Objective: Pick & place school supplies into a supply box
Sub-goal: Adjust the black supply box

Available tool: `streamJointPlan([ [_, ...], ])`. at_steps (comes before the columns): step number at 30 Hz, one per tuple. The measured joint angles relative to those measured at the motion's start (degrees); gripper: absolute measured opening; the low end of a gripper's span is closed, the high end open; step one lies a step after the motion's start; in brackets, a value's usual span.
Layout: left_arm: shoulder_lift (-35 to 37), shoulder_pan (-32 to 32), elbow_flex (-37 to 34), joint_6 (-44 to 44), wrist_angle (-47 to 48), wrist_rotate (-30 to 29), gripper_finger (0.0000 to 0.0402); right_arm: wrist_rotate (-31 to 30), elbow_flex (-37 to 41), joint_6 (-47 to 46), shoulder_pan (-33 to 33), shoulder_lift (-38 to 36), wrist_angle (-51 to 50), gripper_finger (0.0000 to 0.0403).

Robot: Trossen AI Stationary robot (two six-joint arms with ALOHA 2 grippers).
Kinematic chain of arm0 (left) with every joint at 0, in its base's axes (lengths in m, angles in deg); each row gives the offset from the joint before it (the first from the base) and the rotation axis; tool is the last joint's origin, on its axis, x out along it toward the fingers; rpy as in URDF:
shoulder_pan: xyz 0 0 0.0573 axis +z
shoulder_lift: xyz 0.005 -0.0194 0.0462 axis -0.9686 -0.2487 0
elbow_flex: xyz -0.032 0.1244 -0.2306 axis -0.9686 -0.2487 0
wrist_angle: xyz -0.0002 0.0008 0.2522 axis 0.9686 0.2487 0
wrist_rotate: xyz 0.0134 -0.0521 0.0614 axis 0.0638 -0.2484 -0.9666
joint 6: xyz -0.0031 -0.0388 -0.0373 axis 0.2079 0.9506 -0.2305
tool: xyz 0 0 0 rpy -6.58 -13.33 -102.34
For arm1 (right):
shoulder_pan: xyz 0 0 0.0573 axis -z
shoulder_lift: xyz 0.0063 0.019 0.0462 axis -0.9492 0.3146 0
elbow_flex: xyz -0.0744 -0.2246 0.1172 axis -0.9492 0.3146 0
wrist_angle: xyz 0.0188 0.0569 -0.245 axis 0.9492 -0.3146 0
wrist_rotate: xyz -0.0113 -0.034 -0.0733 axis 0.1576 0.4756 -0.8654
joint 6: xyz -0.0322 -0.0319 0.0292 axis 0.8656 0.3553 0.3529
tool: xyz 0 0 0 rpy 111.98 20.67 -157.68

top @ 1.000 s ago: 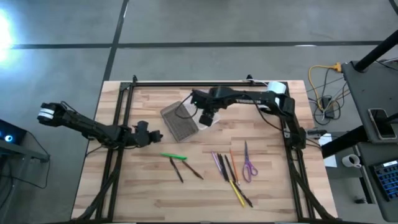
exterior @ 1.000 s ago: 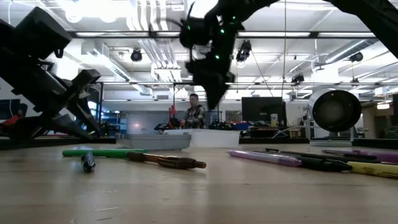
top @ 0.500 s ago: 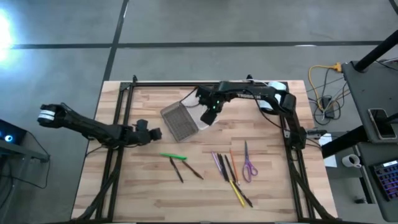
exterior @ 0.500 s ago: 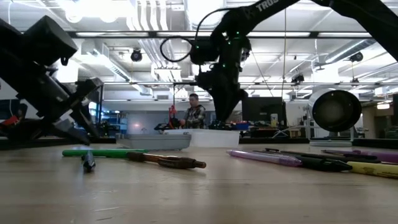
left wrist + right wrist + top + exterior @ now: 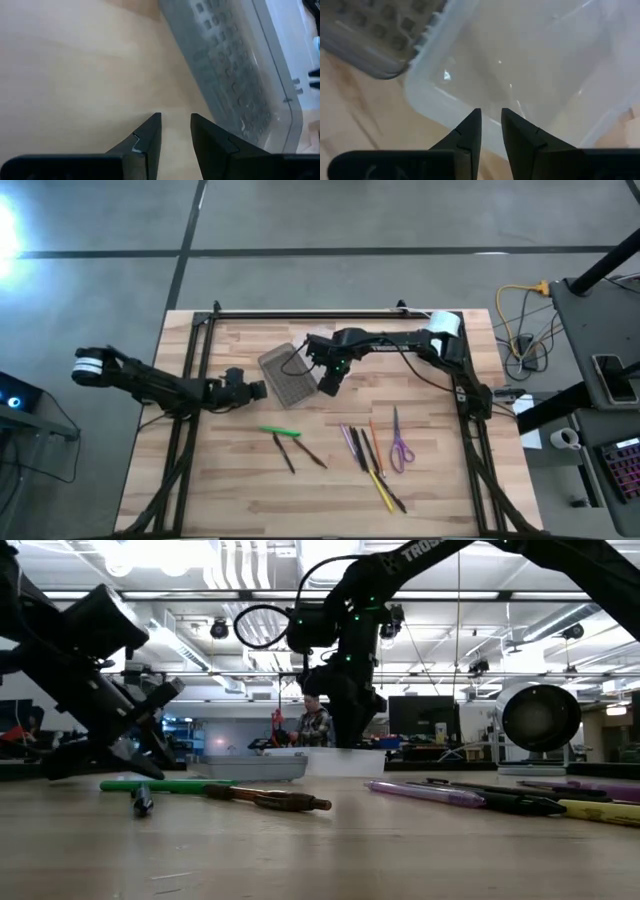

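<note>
Jaws of right gripper (image 5: 490, 117) narrowly parted, gripping supply box (image 5: 290, 375) wall, left gripper (image 5: 175, 122) likewise parted but empty, beside it.

Four cameras: one overhead, one at table height, one on each wrist.

From above I look straight down on the whole table (image 5: 250, 490) and both arms; my low camera sits at the tabletop edge, facing level across it into the room, pens close in front. Both wrist cameras look past their own fingers at very close range, and both frame the supply box (image 5: 235, 75), which I also find in the overhead and low views.
</note>
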Motion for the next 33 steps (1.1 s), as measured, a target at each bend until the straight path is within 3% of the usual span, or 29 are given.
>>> streamJointPlan([
  [9, -3.47, 6.97, 2.26, -8.18, -2.21, 0.41, 0.0092, 2.36, -0.04, -2.58, -1.78, 1.91, 0.16, 0.0070],
  [16, -7.41, 13.40, 6.20, -15.14, -2.46, 5.32, 0.0092, 8.14, -0.04, -2.83, -4.57, 2.59, 2.89, 0.0071],
  [22, -10.63, 15.92, 10.30, -19.69, -2.53, 5.56, 0.0092, 16.30, -0.07, -5.58, -6.77, 0.72, 12.37, 0.0069],
  [28, -13.32, 17.67, 15.08, -25.78, -2.55, 5.61, 0.0092, 15.84, -0.07, -7.44, -7.38, 0.57, 18.36, 0.0075],
  [33, -11.44, 18.46, 17.36, -30.00, 2.91, 5.35, 0.0092, 6.72, -0.04, -6.58, -6.84, -1.12, 16.83, 0.0080],
])
